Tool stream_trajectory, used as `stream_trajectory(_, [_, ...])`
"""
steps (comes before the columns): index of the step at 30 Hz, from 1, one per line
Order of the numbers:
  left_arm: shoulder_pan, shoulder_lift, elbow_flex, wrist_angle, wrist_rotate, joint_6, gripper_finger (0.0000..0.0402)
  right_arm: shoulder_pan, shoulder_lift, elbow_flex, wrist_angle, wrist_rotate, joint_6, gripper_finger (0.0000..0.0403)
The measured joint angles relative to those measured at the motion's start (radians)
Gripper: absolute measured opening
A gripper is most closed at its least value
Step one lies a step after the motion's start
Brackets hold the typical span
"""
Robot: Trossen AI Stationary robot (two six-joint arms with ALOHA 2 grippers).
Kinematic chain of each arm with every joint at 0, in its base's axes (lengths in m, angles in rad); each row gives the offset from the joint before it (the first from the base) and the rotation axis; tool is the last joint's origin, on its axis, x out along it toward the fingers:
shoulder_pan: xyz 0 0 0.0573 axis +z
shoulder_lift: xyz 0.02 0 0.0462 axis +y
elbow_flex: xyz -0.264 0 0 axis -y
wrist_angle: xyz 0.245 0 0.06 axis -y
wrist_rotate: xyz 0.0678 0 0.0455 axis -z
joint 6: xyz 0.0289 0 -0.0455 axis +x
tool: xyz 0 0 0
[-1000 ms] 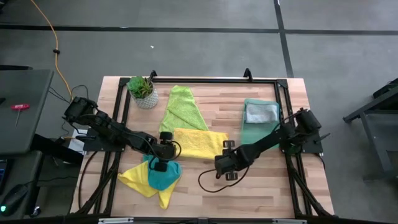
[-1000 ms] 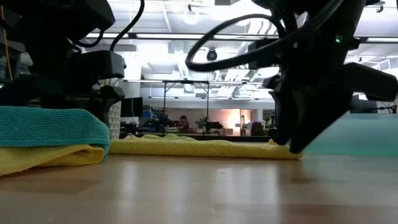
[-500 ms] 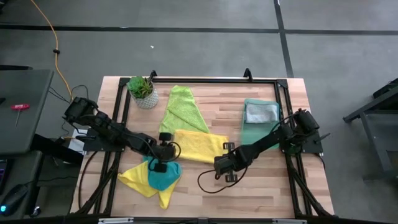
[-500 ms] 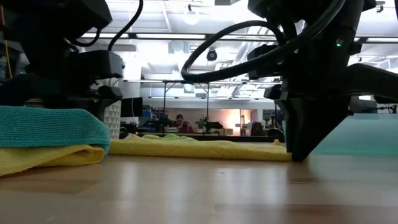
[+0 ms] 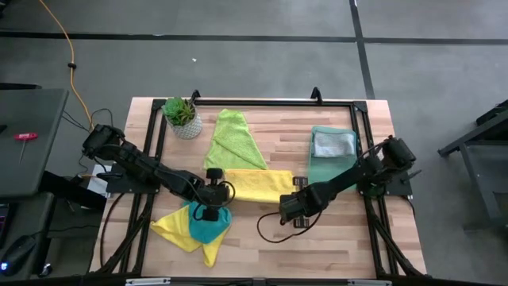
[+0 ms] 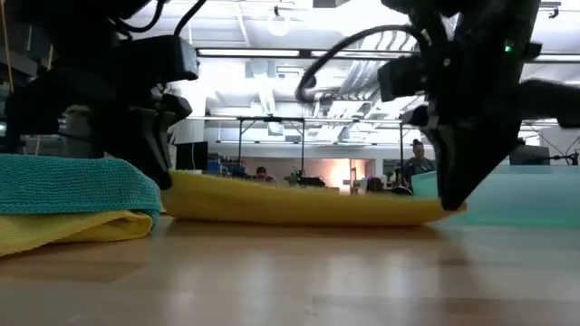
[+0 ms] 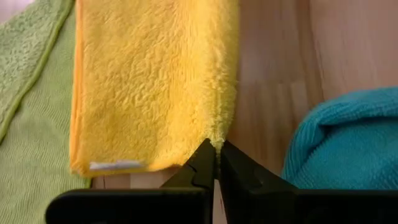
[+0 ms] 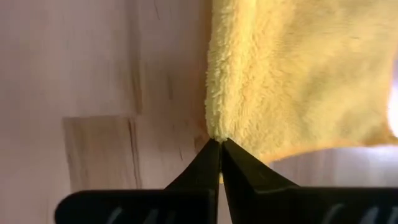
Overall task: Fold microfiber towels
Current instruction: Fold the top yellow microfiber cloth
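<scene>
Mid-fold: left gripper and right gripper both pinched on the near edge of the yellow towel, lifted. Next, probably carrying that edge toward 12 o'clock, level, to meet the far edge.

I count two arms on my feed, so two end effectors: the left end effector and the right end effector. Yellow towels come to two: one stretched between them, another at the near left of the surface. One lime towel, one teal towel, and one grey towel in the single green tray. One potted plant.
</scene>
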Motion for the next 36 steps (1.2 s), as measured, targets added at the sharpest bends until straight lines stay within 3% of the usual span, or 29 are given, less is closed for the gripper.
stream_trajectory(5, [0.012, 0.0, 0.021, -0.052, -0.009, -0.058, 0.0002, 0.004, -0.052, 0.0, -0.009, 0.036, 0.029, 0.0001])
stream_trajectory(19, [0.125, -0.001, 0.015, -0.065, -0.202, -0.141, 0.0001, -0.097, -0.065, -0.077, -0.014, 0.229, 0.186, 0.0])
stream_trajectory(26, [0.189, 0.006, -0.013, -0.044, -0.191, -0.143, 0.0001, -0.132, -0.065, -0.155, 0.1, 0.228, 0.198, 0.0])
stream_trajectory(36, [0.201, 0.031, -0.015, -0.006, -0.199, -0.125, 0.0021, -0.136, -0.065, -0.163, 0.157, 0.22, 0.165, 0.0])
